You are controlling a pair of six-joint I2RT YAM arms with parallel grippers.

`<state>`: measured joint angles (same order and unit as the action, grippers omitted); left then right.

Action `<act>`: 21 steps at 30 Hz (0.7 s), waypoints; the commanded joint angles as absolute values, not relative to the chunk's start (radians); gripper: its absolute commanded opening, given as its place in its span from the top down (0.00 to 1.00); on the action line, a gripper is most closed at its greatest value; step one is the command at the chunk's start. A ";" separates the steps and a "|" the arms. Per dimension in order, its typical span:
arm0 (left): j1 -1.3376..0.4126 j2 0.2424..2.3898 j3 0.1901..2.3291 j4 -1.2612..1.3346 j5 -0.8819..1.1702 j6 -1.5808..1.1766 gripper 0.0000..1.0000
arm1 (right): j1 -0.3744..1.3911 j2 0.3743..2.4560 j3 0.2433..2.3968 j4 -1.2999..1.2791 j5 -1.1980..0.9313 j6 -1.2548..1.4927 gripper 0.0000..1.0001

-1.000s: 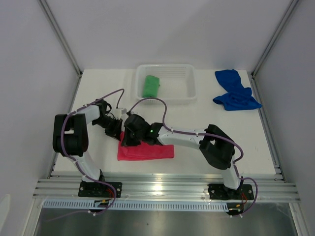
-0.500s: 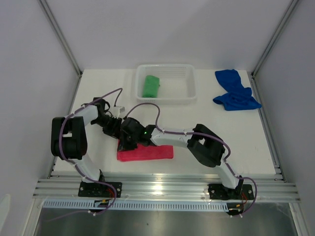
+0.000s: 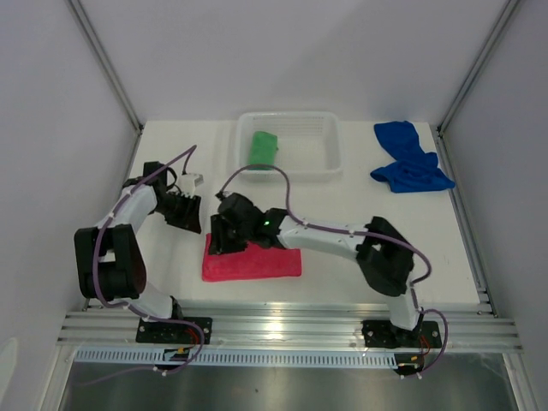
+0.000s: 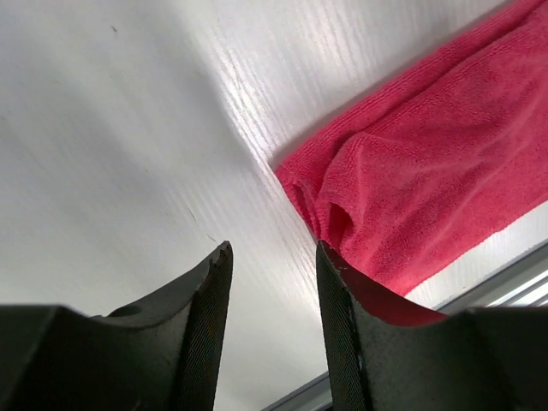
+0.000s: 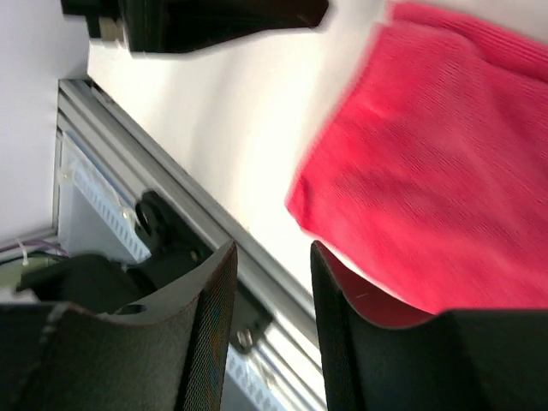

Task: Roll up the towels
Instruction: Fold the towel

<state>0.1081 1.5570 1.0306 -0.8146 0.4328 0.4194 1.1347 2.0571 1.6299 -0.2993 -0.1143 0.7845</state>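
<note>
Both grippers are off the pink towel, whose left end they were pinching together a second ago. The left gripper now sits back, up and to the left over bare table, its fingers spread with nothing between them. The right gripper hovers just over the towel's upper-left corner, likewise parted and empty (its wrist view shows red cloth, bare table and the front rail beneath). The towel lies as a long band along the table's near edge, its left end slightly bunched. It looks folded rather than tightly rolled, so this release probably ends one fold, and a fresh grasp is needed to roll it. The green towel rests in the basket. The blue towel lies crumpled at the far right, not yet rolled.
</note>
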 commanded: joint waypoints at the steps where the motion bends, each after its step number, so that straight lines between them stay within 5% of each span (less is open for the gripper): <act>1: 0.083 1.523 1.052 -0.838 0.482 0.422 0.52 | 1.045 1.823 1.437 -0.362 -0.041 0.745 0.57; 8: 0.011 1.611 1.051 -0.790 0.442 0.388 0.50 | 0.813 1.563 1.027 -0.373 -0.018 0.720 0.55; 21: 0.011 1.681 1.054 -0.775 0.474 0.370 0.55 | 0.620 1.687 0.911 -0.062 -0.195 0.543 0.55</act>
